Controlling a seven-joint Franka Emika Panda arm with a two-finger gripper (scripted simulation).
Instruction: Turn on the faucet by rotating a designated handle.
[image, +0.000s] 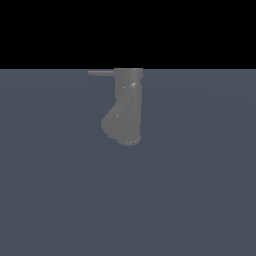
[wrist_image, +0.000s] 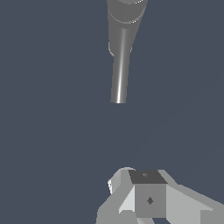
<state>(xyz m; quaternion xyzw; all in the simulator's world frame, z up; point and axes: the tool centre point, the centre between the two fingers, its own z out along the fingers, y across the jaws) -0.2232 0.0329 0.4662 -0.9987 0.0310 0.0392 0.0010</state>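
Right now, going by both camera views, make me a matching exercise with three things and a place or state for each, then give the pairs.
Things:
1. faucet
2. handle
3. hand

Descriptions:
A. thin flat bar sticking out from the cylinder's top toward the exterior view's left
B. apart from the handle, touching nothing
C. dark-grey upright cylinder with an angled spout

Pairs: 1-C, 2-A, 3-B

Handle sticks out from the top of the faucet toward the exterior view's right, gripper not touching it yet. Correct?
Not quite. In the exterior view the handle projects from the top of the faucet toward that view's left, not its right. The rest holds: the wrist view shows the gripper apart from the handle.
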